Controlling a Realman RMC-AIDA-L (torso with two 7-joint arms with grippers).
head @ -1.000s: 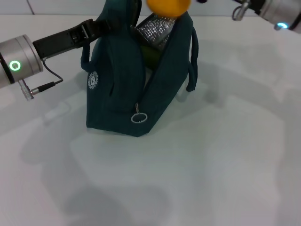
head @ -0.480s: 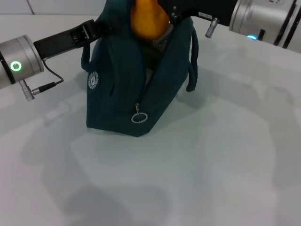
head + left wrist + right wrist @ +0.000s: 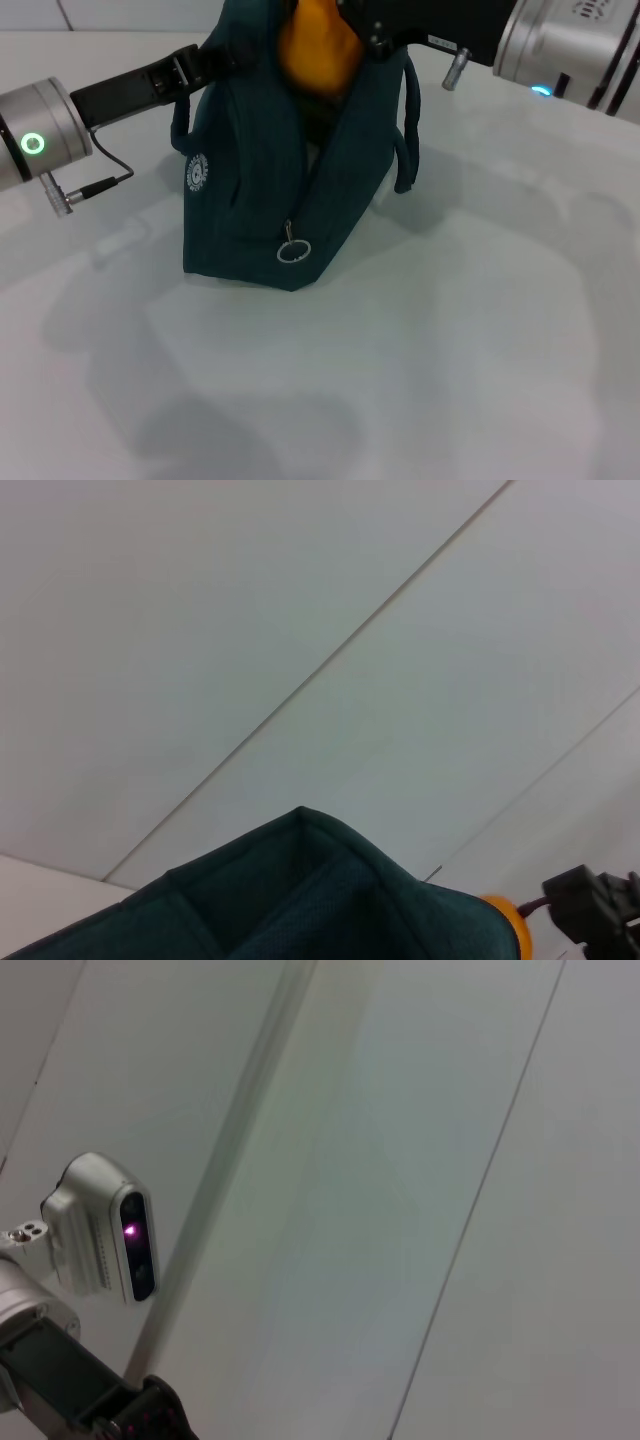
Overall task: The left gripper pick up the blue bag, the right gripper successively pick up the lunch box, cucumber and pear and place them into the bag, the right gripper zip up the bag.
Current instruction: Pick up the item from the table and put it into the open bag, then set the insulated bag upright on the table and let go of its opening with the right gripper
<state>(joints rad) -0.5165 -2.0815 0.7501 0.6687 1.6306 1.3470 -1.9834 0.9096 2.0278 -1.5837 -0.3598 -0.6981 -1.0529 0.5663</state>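
The blue bag (image 3: 250, 190) stands on the white table with its mouth open at the top. My left gripper (image 3: 215, 60) is shut on the bag's upper left edge, and that edge (image 3: 300, 900) shows in the left wrist view. The orange-yellow pear (image 3: 315, 45) sits in the bag's mouth, partly below the rim, with my right gripper (image 3: 352, 22) shut on it from the right. The pear (image 3: 512, 922) also peeks over the bag in the left wrist view. The lunch box and cucumber are hidden. The zip's ring pull (image 3: 294, 250) hangs low on the front seam.
The white table (image 3: 450, 350) spreads in front and to the right of the bag. A bag strap (image 3: 410, 130) hangs down its right side. The right wrist view shows only a pale wall and the left arm's wrist camera (image 3: 100, 1225).
The right gripper came down from above the picture's top edge and lowered the pear into the bag's mouth, covering the silver lining seen inside before. The left arm and bag held still.
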